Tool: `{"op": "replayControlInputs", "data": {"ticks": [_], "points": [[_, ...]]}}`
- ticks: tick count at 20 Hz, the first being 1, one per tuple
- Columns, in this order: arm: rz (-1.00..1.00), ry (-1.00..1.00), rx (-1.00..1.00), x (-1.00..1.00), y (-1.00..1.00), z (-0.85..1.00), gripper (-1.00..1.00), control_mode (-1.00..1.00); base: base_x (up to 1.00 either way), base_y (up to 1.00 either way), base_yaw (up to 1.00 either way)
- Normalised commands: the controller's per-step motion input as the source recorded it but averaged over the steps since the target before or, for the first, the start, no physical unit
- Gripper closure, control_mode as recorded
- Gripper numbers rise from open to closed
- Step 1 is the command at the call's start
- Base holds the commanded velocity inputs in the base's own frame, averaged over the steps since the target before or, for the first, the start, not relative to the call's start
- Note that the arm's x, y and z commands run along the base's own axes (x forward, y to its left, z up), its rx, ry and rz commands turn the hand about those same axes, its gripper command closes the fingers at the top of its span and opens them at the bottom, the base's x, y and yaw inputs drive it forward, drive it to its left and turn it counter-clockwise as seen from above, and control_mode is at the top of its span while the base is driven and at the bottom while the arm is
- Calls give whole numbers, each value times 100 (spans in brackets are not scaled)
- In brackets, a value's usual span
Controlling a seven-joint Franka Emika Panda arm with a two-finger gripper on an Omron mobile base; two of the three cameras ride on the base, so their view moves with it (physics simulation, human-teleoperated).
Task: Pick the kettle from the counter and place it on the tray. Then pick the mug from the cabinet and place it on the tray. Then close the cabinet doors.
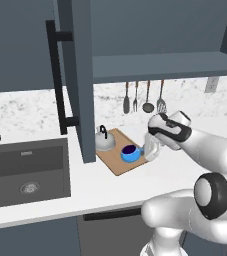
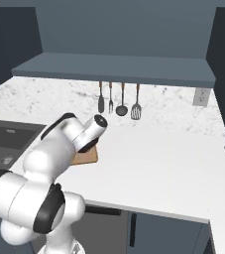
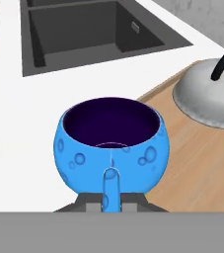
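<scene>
Hand view: gripper (image 3: 111, 201) clamped on the mug (image 3: 111, 150) handle, mug over the tray (image 3: 202, 163) beside the kettle (image 3: 209, 96); lower level, then let go.

On the white tabletop (image 1: 45, 197) lies the wooden tray (image 1: 117, 167), bearing the silver kettle (image 1: 105, 141), with the blue mug (image 1: 130, 153) held above the tray by the gripper. The end effector (image 1: 150, 150) sits just beside the mug, on its right. One cabinet door (image 1: 80, 75) stands open, left of the tray.
</scene>
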Motion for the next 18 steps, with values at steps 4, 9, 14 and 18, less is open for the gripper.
{"op": "replayControlInputs", "data": {"ticks": [4,9,14,18], "points": [[3,0,0,39,14,-23,100,-100,0,0,0],[0,0,0,39,16,-30,100,-100,0,0,0],[0,0,0,38,9,-30,100,-100,0,0,0],[2,0,0,36,0,-28,100,-100,0,0,0]]}}
